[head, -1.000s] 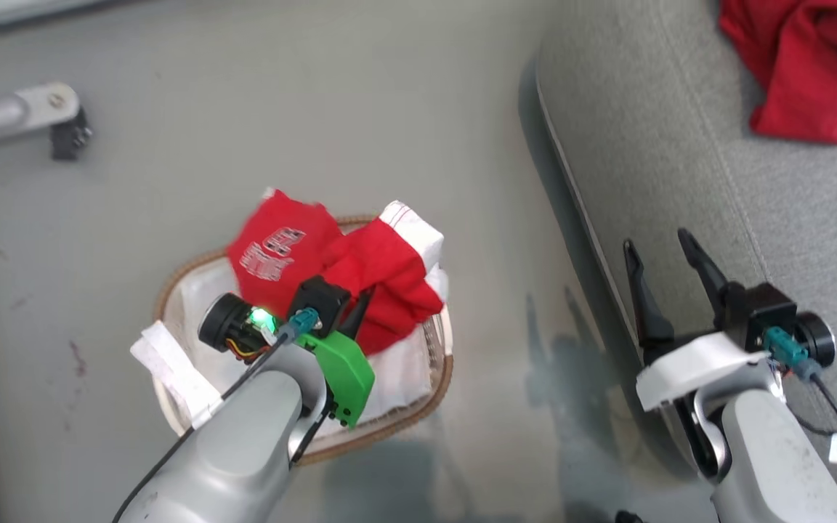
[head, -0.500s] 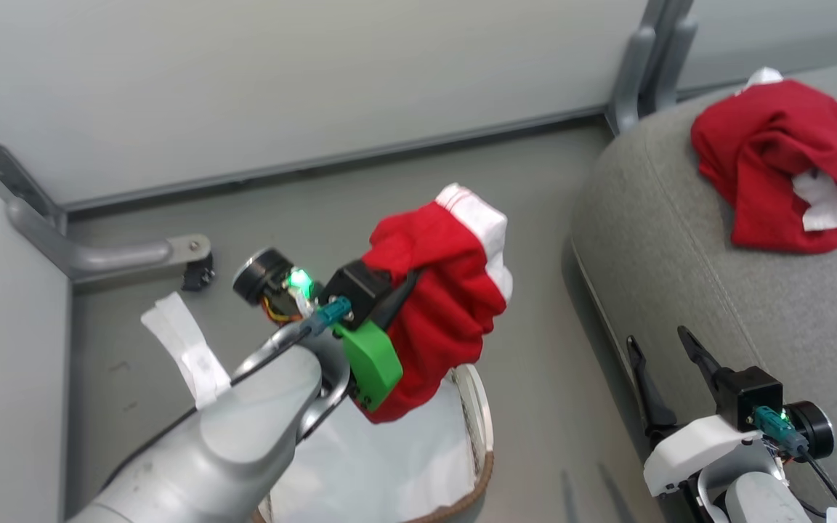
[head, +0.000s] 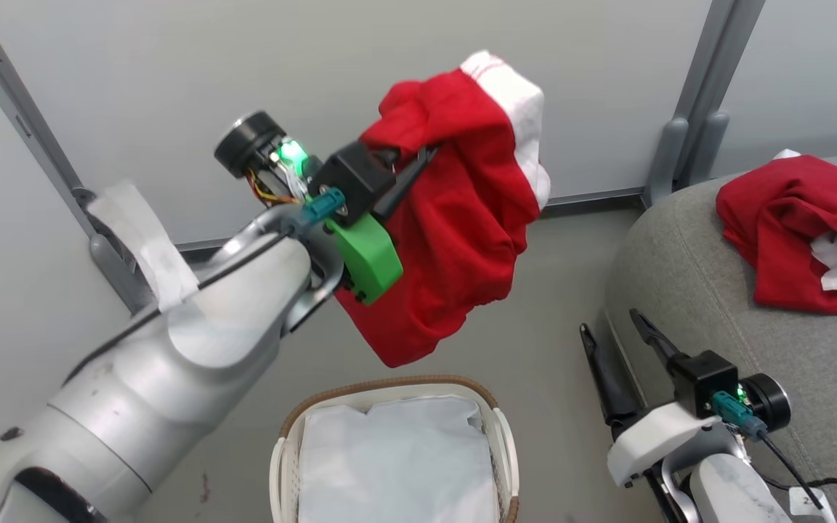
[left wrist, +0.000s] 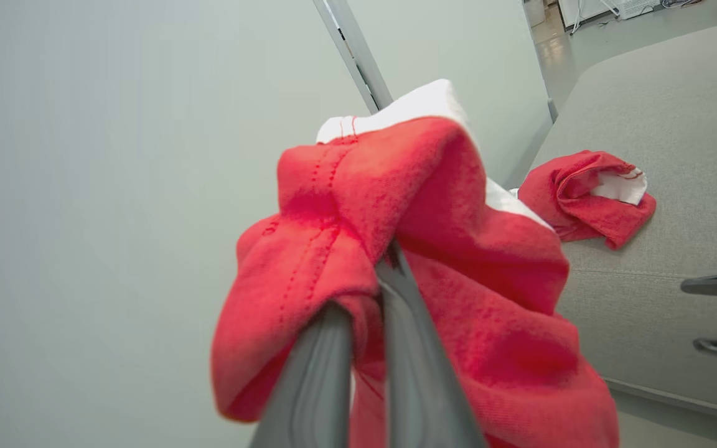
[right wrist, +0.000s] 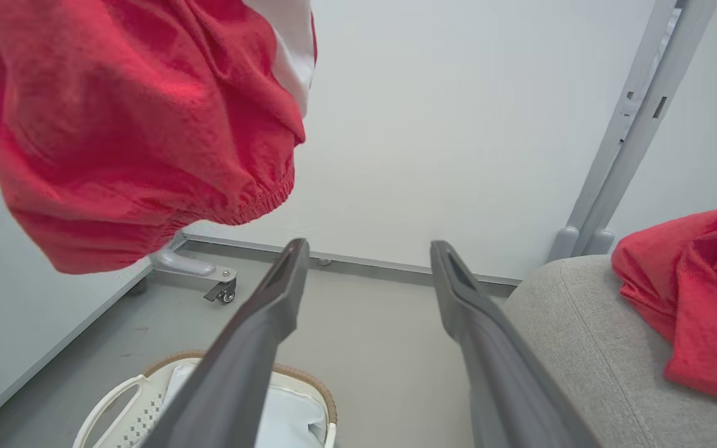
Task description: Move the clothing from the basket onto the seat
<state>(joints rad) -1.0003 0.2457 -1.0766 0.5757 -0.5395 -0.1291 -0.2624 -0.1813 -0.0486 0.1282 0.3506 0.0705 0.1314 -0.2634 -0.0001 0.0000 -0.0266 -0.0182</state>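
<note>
My left gripper (head: 426,154) is shut on a red garment with white trim (head: 462,218), which hangs in the air well above the basket (head: 289,425); the left wrist view shows the fabric (left wrist: 458,274) pinched between the two fingers. Inside the basket I see just its white liner (head: 397,465). A second red garment (head: 789,225) lies crumpled on the grey seat (head: 680,290) at the right. My right gripper (head: 611,327) stands open and empty low beside the seat's rounded front edge, its fingers (right wrist: 271,311) pointing toward the wall.
A pale partition wall with grey metal posts (head: 702,94) closes the back. A caster foot (right wrist: 221,292) of the partition stands on the grey floor (head: 564,290) beyond the basket, by the left wall.
My left arm has lifted the red garment out of the basket and high above it. The head camera has tilted up, so the whole picture shifted. The right gripper stays open.
</note>
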